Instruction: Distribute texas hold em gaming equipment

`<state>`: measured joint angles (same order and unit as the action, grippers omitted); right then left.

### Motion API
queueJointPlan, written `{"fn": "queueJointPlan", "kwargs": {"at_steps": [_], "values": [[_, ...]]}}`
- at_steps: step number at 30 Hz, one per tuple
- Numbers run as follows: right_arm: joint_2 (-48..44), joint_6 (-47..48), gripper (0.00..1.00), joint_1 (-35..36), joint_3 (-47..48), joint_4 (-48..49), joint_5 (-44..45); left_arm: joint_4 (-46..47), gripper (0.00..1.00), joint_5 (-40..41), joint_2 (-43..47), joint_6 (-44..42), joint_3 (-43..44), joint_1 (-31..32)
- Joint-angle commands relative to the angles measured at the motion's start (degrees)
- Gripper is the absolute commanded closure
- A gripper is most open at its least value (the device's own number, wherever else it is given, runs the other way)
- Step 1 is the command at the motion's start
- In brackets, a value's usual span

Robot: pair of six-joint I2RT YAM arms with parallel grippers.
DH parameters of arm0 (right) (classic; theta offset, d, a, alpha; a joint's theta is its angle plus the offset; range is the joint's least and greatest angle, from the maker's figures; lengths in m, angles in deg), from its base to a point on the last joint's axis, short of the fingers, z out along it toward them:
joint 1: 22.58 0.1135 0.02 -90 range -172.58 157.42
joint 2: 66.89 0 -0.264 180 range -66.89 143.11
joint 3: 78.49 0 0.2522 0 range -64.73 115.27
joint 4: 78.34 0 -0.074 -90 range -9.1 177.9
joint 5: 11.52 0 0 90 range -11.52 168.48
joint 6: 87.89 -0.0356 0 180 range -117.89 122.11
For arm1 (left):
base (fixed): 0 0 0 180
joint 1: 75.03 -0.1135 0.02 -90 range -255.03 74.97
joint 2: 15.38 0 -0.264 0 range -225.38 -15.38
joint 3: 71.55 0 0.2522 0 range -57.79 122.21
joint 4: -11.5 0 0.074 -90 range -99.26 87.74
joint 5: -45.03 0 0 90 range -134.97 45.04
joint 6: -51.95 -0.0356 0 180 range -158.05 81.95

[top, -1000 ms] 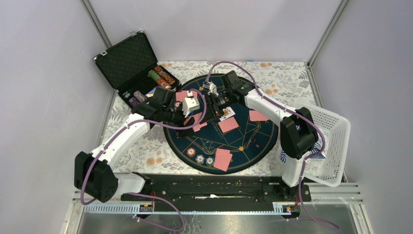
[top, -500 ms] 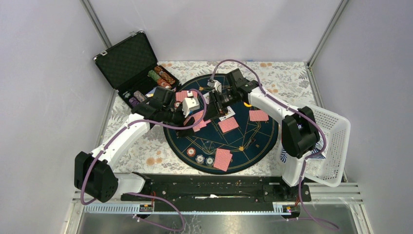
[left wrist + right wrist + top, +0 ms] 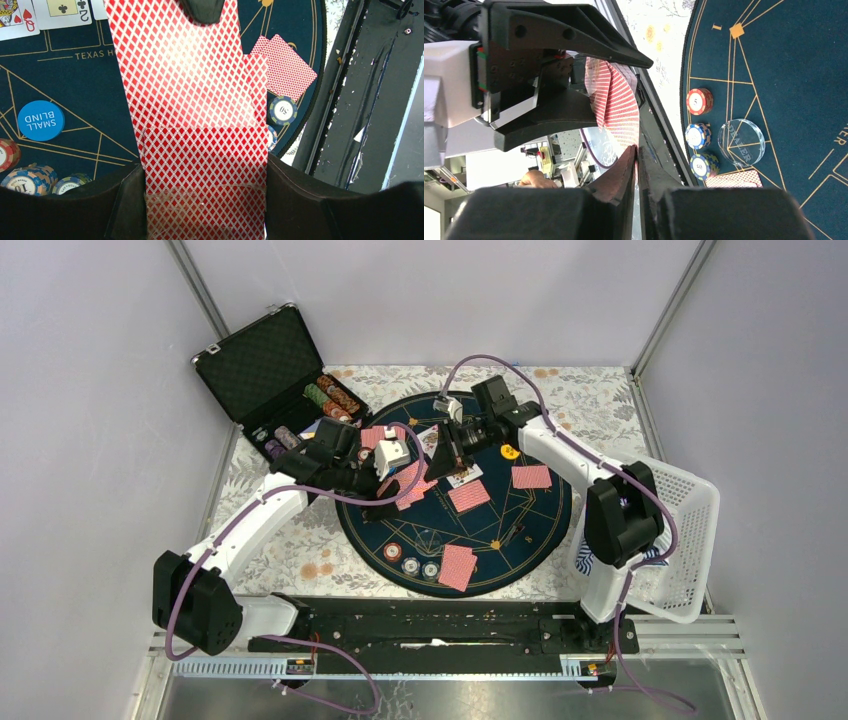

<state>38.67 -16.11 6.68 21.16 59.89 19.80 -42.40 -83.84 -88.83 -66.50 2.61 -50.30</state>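
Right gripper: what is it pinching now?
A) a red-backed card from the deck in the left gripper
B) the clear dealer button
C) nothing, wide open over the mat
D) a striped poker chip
A: in the right wrist view the right gripper has its fingers pressed together on the edge of the red-backed card, which sticks out of the deck held in the left gripper.

Your top cam sits high behind the arm bases, tilted down, far enough to take in the whole table (image 3: 300, 540). Left wrist cam looks down past its own jaws, very close on the red-backed cards (image 3: 200, 165), with the round mat (image 3: 75, 85) beyond. Right wrist cam is rolled sideways, close on the left gripper (image 3: 624, 91). All three share those cards and the mat.
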Motion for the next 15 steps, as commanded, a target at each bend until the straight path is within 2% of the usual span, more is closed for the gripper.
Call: {"fn": "queueJointPlan", "kwargs": {"at_steps": [1,4,15], "values": [[-3.7,-0.6,0.92,-0.7,-0.2,0.9,-1.7,3.1,1.00,-2.2,0.9,-0.2,2.7,0.0],[-3.3,-1.8,1.00,-0.2,-0.3,2.3,-2.6,3.1,1.00,-2.3,0.7,-0.2,2.9,0.0],[-0.4,-3.1,1.00,2.5,-0.5,3.4,-3.6,3.1,1.00,-2.6,0.4,-0.3,3.2,0.0]]}}
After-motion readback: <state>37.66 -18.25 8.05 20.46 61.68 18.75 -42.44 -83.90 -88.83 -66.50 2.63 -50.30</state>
